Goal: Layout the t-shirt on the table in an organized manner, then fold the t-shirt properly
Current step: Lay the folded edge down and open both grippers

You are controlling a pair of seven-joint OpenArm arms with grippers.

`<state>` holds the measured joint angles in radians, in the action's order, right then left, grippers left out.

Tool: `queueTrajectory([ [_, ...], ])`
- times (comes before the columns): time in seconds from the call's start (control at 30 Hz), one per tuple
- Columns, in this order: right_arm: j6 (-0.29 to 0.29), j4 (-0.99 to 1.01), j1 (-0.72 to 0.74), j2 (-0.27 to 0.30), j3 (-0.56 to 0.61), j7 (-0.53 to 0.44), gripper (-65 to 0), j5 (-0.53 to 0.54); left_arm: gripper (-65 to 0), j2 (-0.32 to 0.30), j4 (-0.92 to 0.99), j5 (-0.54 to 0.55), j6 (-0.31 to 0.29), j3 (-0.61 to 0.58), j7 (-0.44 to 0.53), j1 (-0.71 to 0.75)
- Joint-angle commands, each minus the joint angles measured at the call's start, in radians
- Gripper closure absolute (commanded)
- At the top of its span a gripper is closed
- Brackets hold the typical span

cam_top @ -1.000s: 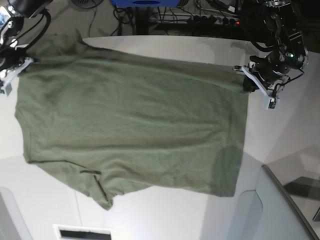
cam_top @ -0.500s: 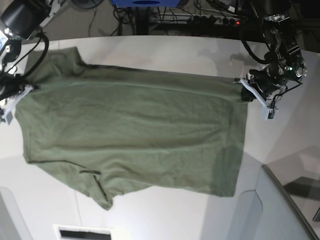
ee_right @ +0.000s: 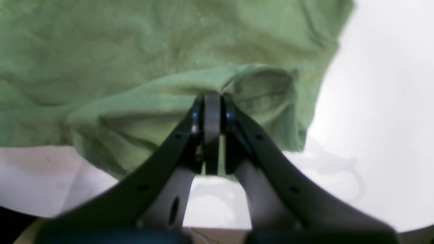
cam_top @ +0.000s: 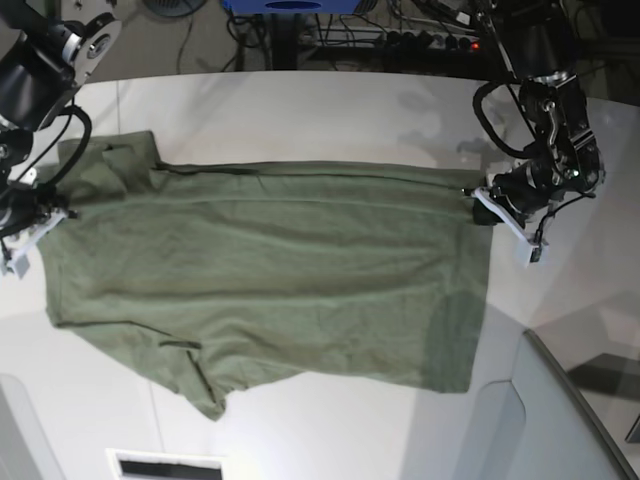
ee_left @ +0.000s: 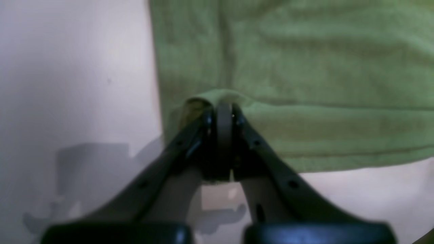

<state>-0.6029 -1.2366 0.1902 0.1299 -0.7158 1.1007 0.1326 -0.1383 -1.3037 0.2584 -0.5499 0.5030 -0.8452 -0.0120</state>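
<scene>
The olive-green t-shirt (cam_top: 270, 275) lies spread across the white desk (cam_top: 330, 110), its far edge doubled over toward the near side. One sleeve (cam_top: 195, 385) points to the near edge. Fabric is lightly wrinkled; both far corners are lifted.

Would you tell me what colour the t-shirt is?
Plain olive green t-shirt, clearest in the base view.
</scene>
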Motion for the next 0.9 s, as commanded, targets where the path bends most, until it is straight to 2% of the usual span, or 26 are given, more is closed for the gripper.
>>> queueTrajectory([
  [0.0,-0.004,-0.002,0.027,0.02,-0.001,-0.015,-0.6,0.011,0.0,-0.011,-0.006,0.011,0.001,0.003,0.017,-0.016],
  [0.1,-0.004,0.014,0.035,0.02,0.0,-0.044,-0.6,0.011,0.0,-0.011,0.011,0.011,0.003,0.003,0.022,-0.029],
  [0.17,-0.004,0.021,0.041,0.02,0.0,-0.049,-0.6,0.011,0.0,-0.01,0.031,0.009,0.008,-0.007,0.062,-0.027],
  [0.33,-0.002,0.039,0.048,0.021,0.0,-0.052,-0.8,0.011,0.0,-0.016,0.072,0.011,0.101,-0.1,0.143,-0.01],
  [0.53,-0.002,0.041,0.05,0.021,0.0,-0.097,-0.8,0.011,0.0,-0.014,0.066,0.011,0.107,-0.097,0.143,-0.016],
  [0.87,-0.002,0.042,0.064,0.021,0.0,-0.1,-0.6,0.011,0.0,-0.033,0.066,0.011,0.109,-0.097,0.145,-0.016],
])
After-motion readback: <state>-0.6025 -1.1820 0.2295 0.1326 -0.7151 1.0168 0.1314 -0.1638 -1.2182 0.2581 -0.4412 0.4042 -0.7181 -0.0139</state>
